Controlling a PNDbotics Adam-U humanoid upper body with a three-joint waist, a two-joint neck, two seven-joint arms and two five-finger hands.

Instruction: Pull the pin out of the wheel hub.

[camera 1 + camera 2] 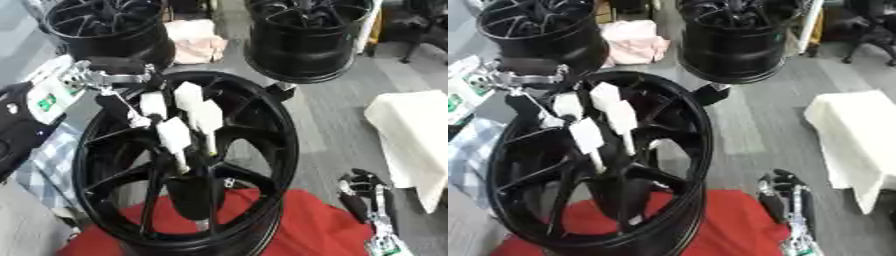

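Wheel hub (254, 125), black and multi-spoked, lies flat, face up, in the middle of both views, its lower edge resting on a red cloth (306, 220). The robot's left hand (179, 120) comes in from the upper left and reaches over the open face of the wheel, its dark and silver fingers (207, 116) above the upper left spokes. The fingers are bent, but whether they actually grip anything there cannot be told, since the black spokes and the hand overlap. White pieces show near the centre of the wheel, but the pin itself cannot be made out with certainty.

The silver joint of the left arm (109, 77) sits just above the top left of the rim. The right hand (785, 197) rests idle near the lower right corner, just beside the red cloth, with its dark fingers relaxed and pointing up, holding nothing.

Behind this wheel, two more black wheels (737, 40) sit raised above the grey floor (341, 110), with a pinkish cloth (636, 42) between them. A white cloth (855, 135) lies well apart on the right side of the floor.
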